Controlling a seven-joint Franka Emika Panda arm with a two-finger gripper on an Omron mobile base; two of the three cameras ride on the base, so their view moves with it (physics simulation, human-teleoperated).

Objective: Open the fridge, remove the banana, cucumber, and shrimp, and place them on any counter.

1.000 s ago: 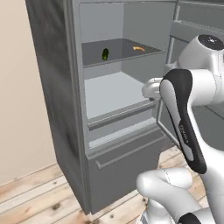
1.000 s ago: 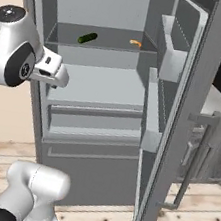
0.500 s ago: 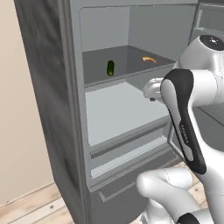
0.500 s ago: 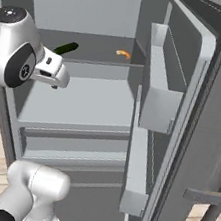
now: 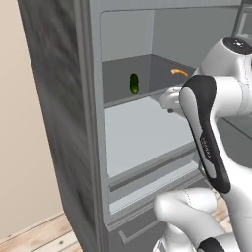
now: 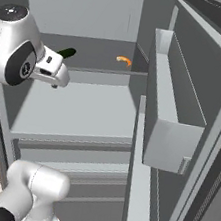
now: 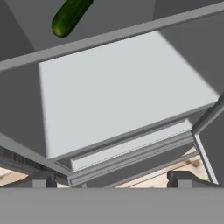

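Note:
The fridge (image 5: pixel 59 98) stands open in front of me. On its upper shelf lies the dark green cucumber (image 5: pixel 133 83) (image 6: pixel 67 53) (image 7: pixel 70 15), with the small orange shrimp (image 5: pixel 179 72) (image 6: pixel 123 60) further right on the same shelf. The banana is out of view, and so is the counter. My gripper (image 7: pixel 113 180) (image 6: pixel 56 82) hovers open and holds nothing, in front of the upper shelf's edge, just below and near the cucumber. Its fingers (image 7: pixel 41 180) stand far apart in front of the pale middle shelf.
The open fridge door (image 6: pixel 201 96) with its pale bins (image 6: pixel 166 121) swings out on the right. Under the bare middle shelf (image 5: pixel 142 133) sit closed drawers (image 5: pixel 152 182). Wooden floor (image 5: pixel 44 236) and a beige wall lie left of the fridge.
The base has driven closer to the fridge, so the shelves and both items appear larger and shifted. The gripper has stayed open with nothing in it.

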